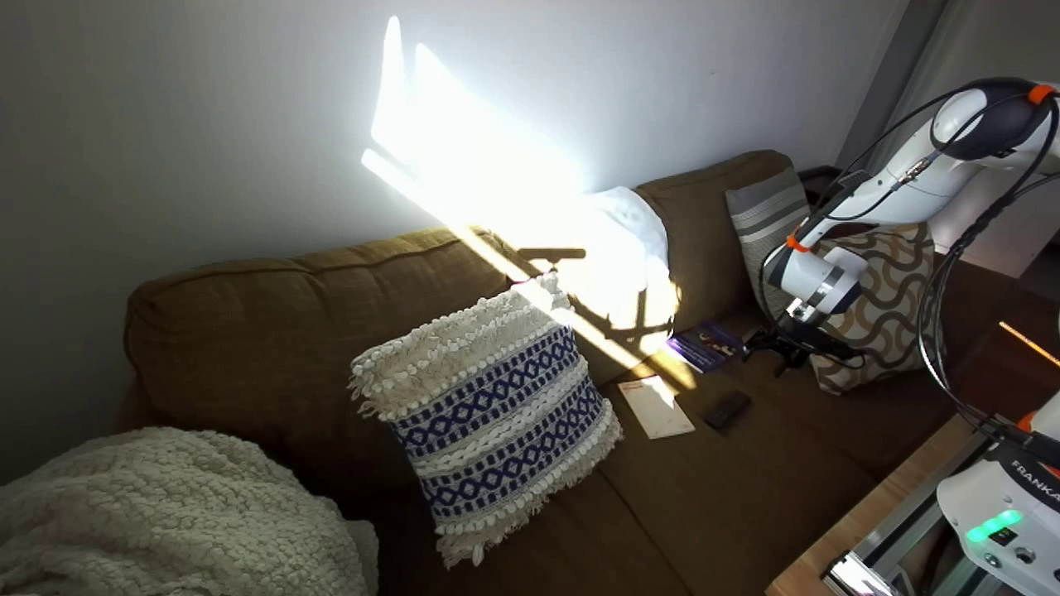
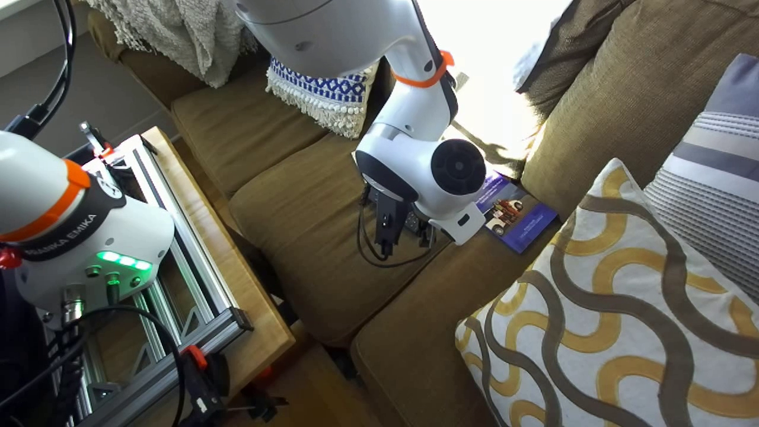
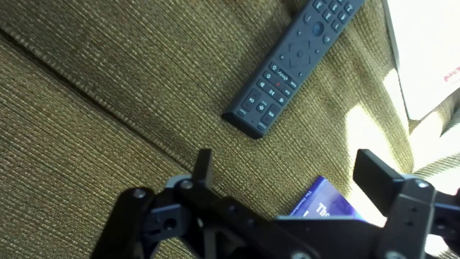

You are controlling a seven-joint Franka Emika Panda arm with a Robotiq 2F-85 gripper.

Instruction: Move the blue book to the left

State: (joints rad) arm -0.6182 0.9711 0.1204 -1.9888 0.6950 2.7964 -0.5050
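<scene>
Blue book [image 2: 514, 214] lies flat on sofa seat [image 2: 296, 255] near backrest [image 2: 593, 101], remote [image 3: 294, 64] nearby. Gripper [image 3: 289, 171] hangs above seat, spread wide, holding nothing; likely parted so book edge fits inside.

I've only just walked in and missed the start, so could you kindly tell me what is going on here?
A teleoperated Franka Panda arm is set to move the blue book to the left. Its tool hangs open and empty over the brown sofa. The book lies flat on the sofa, not yet gripped; a black TV remote and a white pad or booklet lie near it.
</scene>
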